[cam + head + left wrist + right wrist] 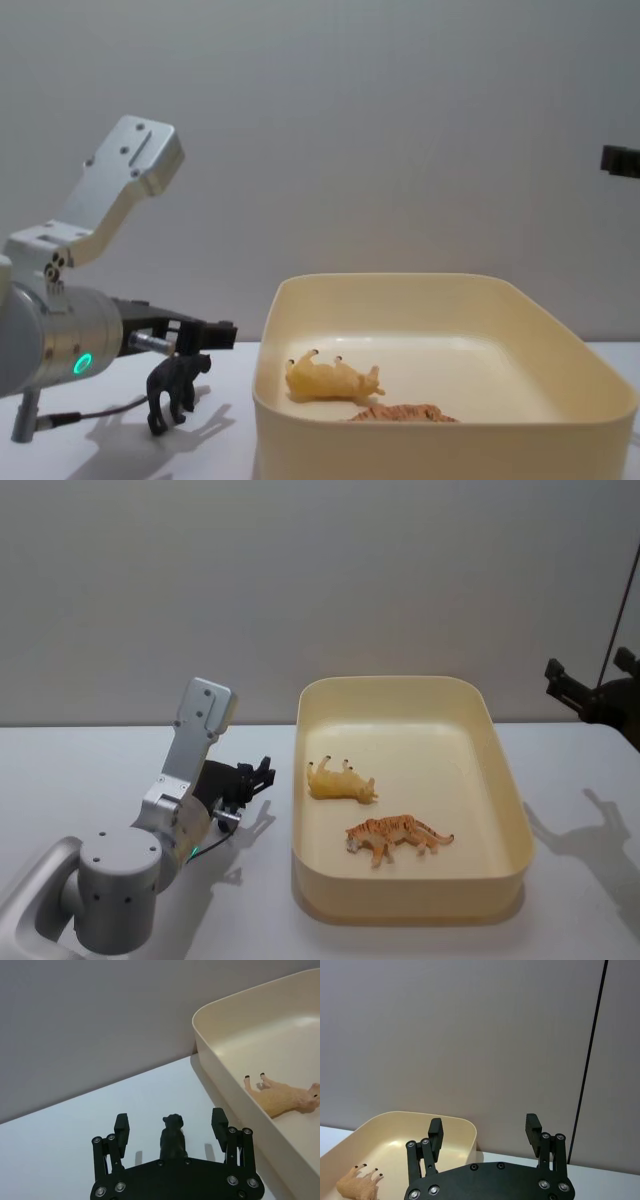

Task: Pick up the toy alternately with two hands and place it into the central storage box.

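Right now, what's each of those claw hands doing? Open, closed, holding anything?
Left gripper: open, fingers above the black toy animal standing on the table, not gripping it.
Right gripper: open, holding nothing, raised right of the storage box.

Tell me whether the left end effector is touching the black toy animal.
Apart. The left wrist view shows the open left end effector above the black toy animal, with table visible between each finger and it.

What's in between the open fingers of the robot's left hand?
Nothing yet; a little black toy animal stands upright on the table below the open fingers of the left gripper, not yet pinched. The left wrist view shows it best.
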